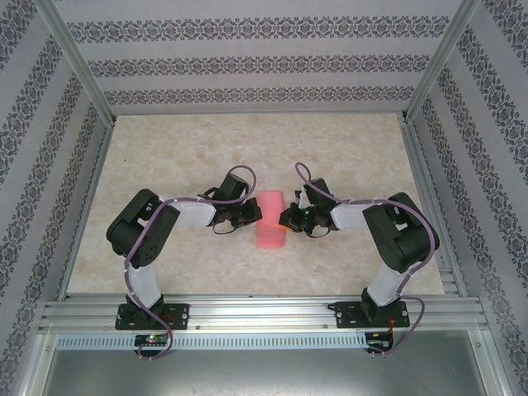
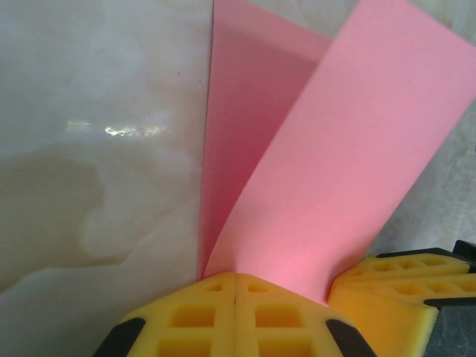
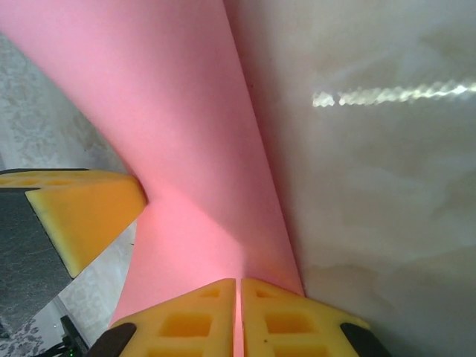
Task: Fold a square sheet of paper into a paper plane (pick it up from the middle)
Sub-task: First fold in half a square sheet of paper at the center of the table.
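**Both grippers pinched on the pink sheet, mid-table**

My left gripper [image 2: 235, 286]: jaws fully closed, yellow pads pressed flat together, with the square sheet of paper [image 1: 271, 223] nipped between them. In the left wrist view the sheet leaves the pinch as two pink layers that fan apart in a V. One runs straight ahead and the other leans off to the right over it.

My right gripper [image 3: 238, 294]: pads all but together, with only a hairline slit between them and pink paper running down into that slit. I read this as a grip on the same sheet, taken from the opposite side.

From above, the two grippers face each other tip to tip across the sheet, one at its left edge and one at its right. In each wrist view a yellow finger of the other gripper sits just beside my own pads.

The sheet is near the middle of the table [image 1: 165, 165], between the grippers. From overhead it reads as a narrow rectangle, long side running away from the arm bases, doubled over rather than a flat square. I cannot tell whether its lower layer touches the table.
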Robot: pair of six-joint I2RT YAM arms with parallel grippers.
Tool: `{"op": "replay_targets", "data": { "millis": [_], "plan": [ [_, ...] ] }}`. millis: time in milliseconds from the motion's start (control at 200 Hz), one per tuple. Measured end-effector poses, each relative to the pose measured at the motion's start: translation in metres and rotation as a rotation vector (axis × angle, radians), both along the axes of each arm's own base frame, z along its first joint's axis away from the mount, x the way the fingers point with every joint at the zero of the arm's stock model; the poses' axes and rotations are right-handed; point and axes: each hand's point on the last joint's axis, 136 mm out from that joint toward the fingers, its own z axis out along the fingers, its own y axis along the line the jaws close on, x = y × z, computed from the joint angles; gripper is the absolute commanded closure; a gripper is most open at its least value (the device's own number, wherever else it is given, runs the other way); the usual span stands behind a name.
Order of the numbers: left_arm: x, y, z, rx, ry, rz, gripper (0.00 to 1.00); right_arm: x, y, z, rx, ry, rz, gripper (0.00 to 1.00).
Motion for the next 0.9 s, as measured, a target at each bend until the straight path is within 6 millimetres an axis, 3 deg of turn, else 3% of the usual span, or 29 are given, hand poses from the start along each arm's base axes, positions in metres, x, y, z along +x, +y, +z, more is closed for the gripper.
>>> {"op": "replay_targets", "data": {
  "millis": [135,335,415,570,899],
  "plan": [
    [0.000,0.000,0.000,0.000,0.000,-0.001,1.00,-0.005,-0.004,0.007,-0.003,-0.008,-0.003,0.87],
    [0.000,0.000,0.000,0.000,-0.002,-0.003,1.00,-0.005,0.003,0.040,0.044,-0.088,0.010,0.86],
    [0.000,0.000,0.000,0.000,-0.002,-0.004,1.00,-0.009,0.004,0.034,0.041,-0.079,0.017,0.86],
    [0.001,-0.002,0.000,-0.002,-0.003,-0.009,1.00,-0.022,-0.002,0.000,0.006,0.003,0.014,0.87],
    [0.001,-0.002,0.000,-0.003,-0.004,-0.013,1.00,-0.026,-0.002,0.008,-0.004,-0.006,0.021,0.86]
  ]
}}
